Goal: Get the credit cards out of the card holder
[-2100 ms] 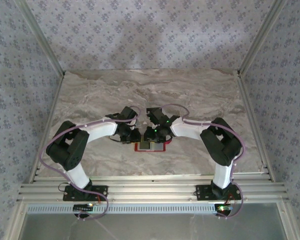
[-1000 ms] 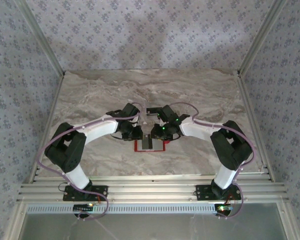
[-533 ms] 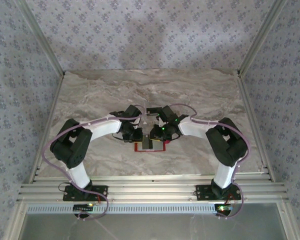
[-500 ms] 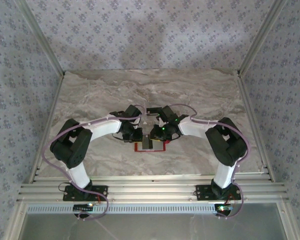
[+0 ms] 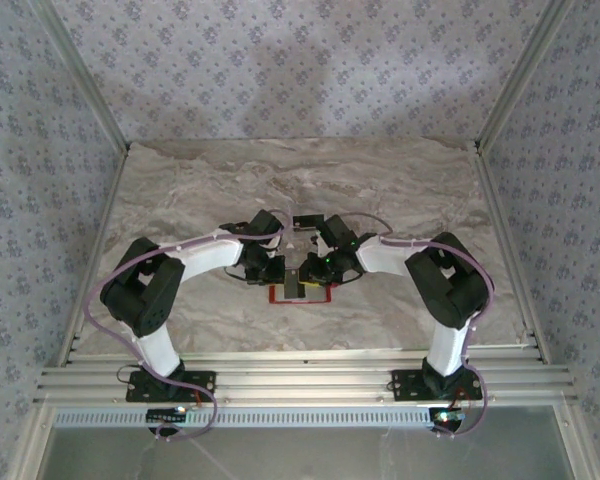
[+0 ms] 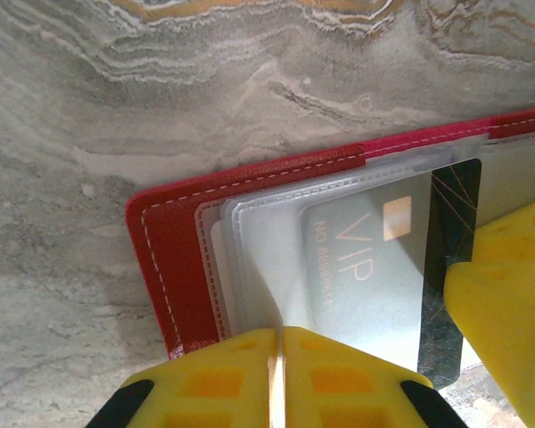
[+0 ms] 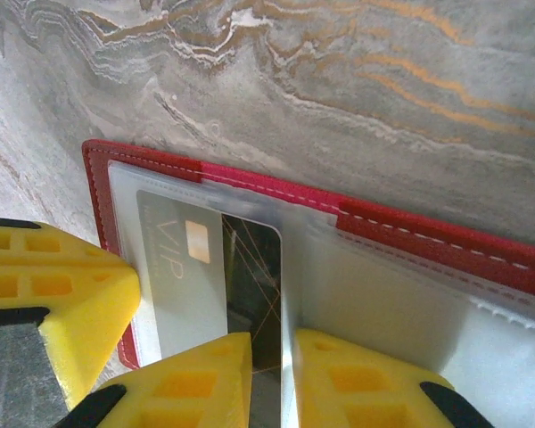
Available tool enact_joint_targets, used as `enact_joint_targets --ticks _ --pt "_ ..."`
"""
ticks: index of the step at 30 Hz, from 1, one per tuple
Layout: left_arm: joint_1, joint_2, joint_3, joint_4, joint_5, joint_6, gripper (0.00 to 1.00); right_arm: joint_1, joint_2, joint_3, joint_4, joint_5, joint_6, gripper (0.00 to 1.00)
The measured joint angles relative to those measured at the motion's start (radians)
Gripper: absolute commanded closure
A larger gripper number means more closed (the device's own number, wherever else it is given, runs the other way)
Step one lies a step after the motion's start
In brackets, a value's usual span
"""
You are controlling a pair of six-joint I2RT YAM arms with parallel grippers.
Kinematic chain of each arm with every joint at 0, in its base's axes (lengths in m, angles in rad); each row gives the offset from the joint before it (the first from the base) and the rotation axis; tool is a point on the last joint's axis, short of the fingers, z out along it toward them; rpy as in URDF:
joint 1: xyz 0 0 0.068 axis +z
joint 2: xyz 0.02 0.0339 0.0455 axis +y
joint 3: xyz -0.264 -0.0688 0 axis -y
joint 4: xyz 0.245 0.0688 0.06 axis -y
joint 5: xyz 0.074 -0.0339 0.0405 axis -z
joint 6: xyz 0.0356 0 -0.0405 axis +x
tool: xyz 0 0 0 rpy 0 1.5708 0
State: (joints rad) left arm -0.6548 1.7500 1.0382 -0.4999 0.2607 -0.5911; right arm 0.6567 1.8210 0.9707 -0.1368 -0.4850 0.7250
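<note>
The red card holder (image 5: 302, 296) lies open on the marble table, its red cover (image 6: 165, 259) (image 7: 428, 236) framing pale clear pockets. One credit card (image 6: 366, 267) (image 7: 183, 276), grey with "VIP" and a dark band, lies in the pockets. My left gripper (image 5: 277, 272) (image 6: 278, 374) is shut on a thin clear pocket leaf at the holder's left side. My right gripper (image 5: 313, 270) (image 7: 272, 383) stands with a narrow gap over the card's dark edge and an upright pale leaf edge. Whether it pinches them is unclear.
The marble table (image 5: 400, 190) stretches wide behind and beside the holder. Patterned walls and metal rails (image 5: 300, 380) close it in. One right finger (image 6: 504, 303) sits close beside the left jaws, and a left finger (image 7: 53, 294) close beside the right jaws.
Both grippers have stayed at the holder while their arms shifted a little. The left jaws have drawn together on the pocket leaf, and the right jaws have narrowed slightly.
</note>
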Motion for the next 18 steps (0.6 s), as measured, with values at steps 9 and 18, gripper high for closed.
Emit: enact_joint_targets --ticks 9,18 --pt "-0.002 0.002 0.002 -0.002 -0.007 0.0 0.91 -0.008 0.005 -0.024 0.061 -0.043 0.02 0.83" --pt "-0.003 0.006 0.008 -0.01 -0.01 0.0 0.91 -0.009 -0.001 -0.032 0.081 -0.054 0.034 0.91"
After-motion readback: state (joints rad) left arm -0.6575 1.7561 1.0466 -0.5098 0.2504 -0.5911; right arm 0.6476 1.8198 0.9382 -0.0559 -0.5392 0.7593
